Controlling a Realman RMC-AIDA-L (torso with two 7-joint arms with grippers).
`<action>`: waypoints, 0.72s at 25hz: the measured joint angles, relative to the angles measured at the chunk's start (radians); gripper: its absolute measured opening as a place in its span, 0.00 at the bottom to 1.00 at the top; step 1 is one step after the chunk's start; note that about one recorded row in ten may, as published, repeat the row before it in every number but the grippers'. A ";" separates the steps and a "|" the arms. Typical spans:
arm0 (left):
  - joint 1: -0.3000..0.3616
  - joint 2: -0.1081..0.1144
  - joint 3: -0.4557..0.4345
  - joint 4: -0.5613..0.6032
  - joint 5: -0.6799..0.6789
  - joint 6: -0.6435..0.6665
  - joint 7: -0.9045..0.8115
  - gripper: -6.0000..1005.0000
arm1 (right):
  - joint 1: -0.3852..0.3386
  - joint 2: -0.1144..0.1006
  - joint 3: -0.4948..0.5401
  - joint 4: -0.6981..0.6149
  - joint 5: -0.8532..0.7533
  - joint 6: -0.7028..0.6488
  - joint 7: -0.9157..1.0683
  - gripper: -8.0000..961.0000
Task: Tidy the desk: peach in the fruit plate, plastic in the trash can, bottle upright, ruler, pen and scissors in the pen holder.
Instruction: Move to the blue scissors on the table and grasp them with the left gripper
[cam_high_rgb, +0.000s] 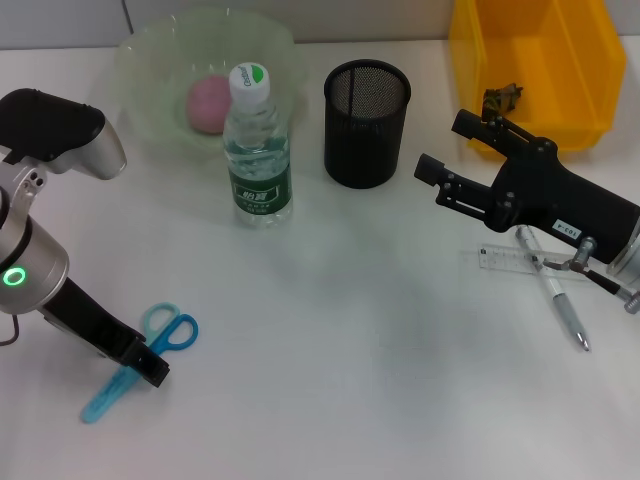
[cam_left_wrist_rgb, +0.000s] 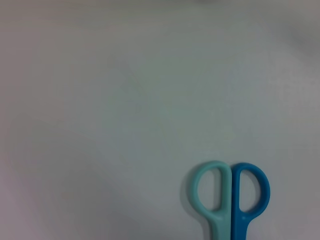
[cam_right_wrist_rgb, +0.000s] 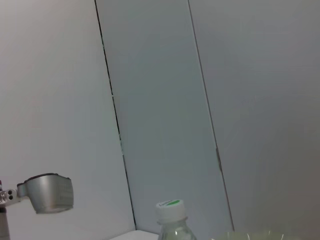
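Now we are at the scissors step: our left gripper (cam_high_rgb: 150, 364) is down on the scissors (cam_high_rgb: 140, 362) near the front edge, though we cannot tell its opening. Next we must carry them far to the pen holder (cam_high_rgb: 366, 122). Our right gripper (cam_high_rgb: 446, 158), jaws apart, waits near it.

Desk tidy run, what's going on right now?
The left gripper is down on the scissors at the near left of the table, apparently going for a pick. The right gripper hovers between the pen holder and the yellow trash can. The peach already sits in the fruit plate, and the bottle stands upright. The ruler and pen lie by the right arm.
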 joint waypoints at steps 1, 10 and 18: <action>-0.001 0.000 0.001 0.000 0.000 0.000 0.000 0.81 | 0.000 0.000 0.000 0.000 0.000 -0.001 0.000 0.86; -0.010 -0.002 0.021 -0.001 0.016 -0.002 -0.003 0.81 | -0.005 0.001 0.000 0.003 0.000 0.000 0.001 0.86; -0.016 -0.004 0.052 0.005 0.028 -0.008 -0.019 0.81 | -0.002 0.002 0.000 0.014 0.000 0.001 0.001 0.86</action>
